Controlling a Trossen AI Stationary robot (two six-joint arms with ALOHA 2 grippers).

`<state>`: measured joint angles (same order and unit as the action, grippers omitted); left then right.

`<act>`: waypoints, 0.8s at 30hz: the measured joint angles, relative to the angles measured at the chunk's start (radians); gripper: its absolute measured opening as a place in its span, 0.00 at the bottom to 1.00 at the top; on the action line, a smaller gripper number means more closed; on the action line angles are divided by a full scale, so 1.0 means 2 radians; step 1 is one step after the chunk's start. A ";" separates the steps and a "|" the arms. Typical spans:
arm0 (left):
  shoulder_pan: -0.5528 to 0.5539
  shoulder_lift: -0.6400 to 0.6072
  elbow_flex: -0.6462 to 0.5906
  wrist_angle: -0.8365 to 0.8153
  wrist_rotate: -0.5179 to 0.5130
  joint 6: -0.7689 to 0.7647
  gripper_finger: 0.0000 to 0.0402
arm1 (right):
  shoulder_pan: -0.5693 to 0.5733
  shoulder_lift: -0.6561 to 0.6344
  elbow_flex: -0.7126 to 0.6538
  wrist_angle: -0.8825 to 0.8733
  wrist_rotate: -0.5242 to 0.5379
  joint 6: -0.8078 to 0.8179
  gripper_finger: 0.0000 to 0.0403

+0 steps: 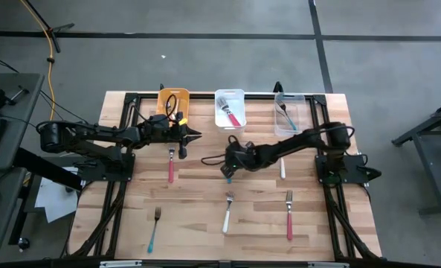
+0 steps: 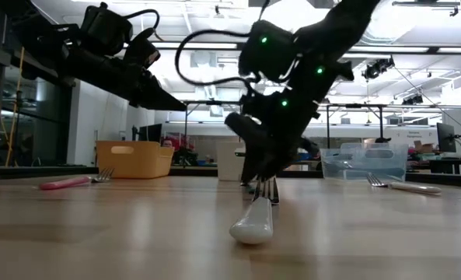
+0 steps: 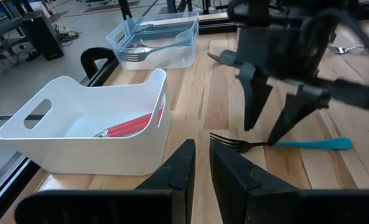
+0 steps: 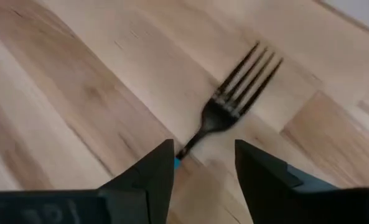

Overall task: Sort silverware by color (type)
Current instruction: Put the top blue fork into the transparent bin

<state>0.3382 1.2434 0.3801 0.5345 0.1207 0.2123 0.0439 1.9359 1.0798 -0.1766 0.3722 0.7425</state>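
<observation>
A: How do the arms sit on the wooden table [image 1: 205, 223]?

B: The left arm reaches in from the left edge, level above the boards, its left gripper [image 1: 194, 136] poised near the yellow bin [image 1: 172, 100], fingers [image 3: 181, 165] almost closed and holding nothing. The right arm bends inward from the right side, and the right gripper [image 1: 228, 170] points down at the table's middle. Its fingers [image 4: 156, 168] are spread, straddling the neck of a teal-handled fork [image 3: 284, 144] lying flat on the wood, not clamped on it.

A: Count the bins?

B: Three along the far edge: yellow, a white bin [image 1: 230, 109], and a clear bin [image 1: 288, 112].

A: And forks?

B: On the table, two red-pink: one [image 1: 171, 165] below the left gripper, one [image 1: 288, 215] at the front right. A white one [image 1: 227, 212] at front centre, a teal one [image 1: 153, 231] at front left, plus the one under the right gripper. Another white handle [image 1: 282, 168] peeks out beside the right arm.

A: Inside the bins?

B: Two red-pink forks [image 3: 129, 125] in the white bin, a fork [image 3: 148, 51] in the clear one. The yellow bin's contents are hidden behind cable and gripper.
</observation>
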 joint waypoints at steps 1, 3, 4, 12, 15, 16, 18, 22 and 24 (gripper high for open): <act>0.000 0.000 0.000 0.000 0.000 0.000 0.10 | -0.002 0.006 0.006 -0.006 -0.001 0.001 0.38; 0.000 0.000 0.000 -0.002 0.000 0.000 0.10 | -0.007 0.019 0.015 -0.004 -0.005 0.000 0.36; 0.000 0.000 0.000 -0.002 0.000 0.000 0.10 | -0.010 0.022 0.018 -0.004 -0.008 0.001 0.34; 0.000 0.000 0.000 -0.007 0.000 0.000 0.10 | -0.013 0.024 0.022 -0.023 -0.015 -0.024 0.15; 0.000 0.000 0.000 -0.006 0.000 0.001 0.10 | -0.014 0.022 0.022 -0.034 -0.022 -0.045 0.04; 0.000 0.000 0.000 -0.007 0.000 0.000 0.10 | -0.015 0.021 0.022 -0.037 -0.027 -0.048 0.03; 0.000 0.000 0.000 -0.007 0.000 0.001 0.10 | -0.019 0.016 0.022 -0.046 -0.044 -0.058 0.02; 0.000 0.000 0.000 -0.007 0.000 0.001 0.10 | -0.026 -0.007 0.019 -0.078 -0.065 -0.081 0.04; 0.000 0.000 0.000 -0.007 0.000 0.001 0.10 | -0.031 -0.025 0.017 -0.101 -0.066 -0.090 0.02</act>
<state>0.3378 1.2438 0.3801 0.5212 0.1207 0.2134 -0.0172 1.8855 1.1141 -0.3783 0.2409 0.5626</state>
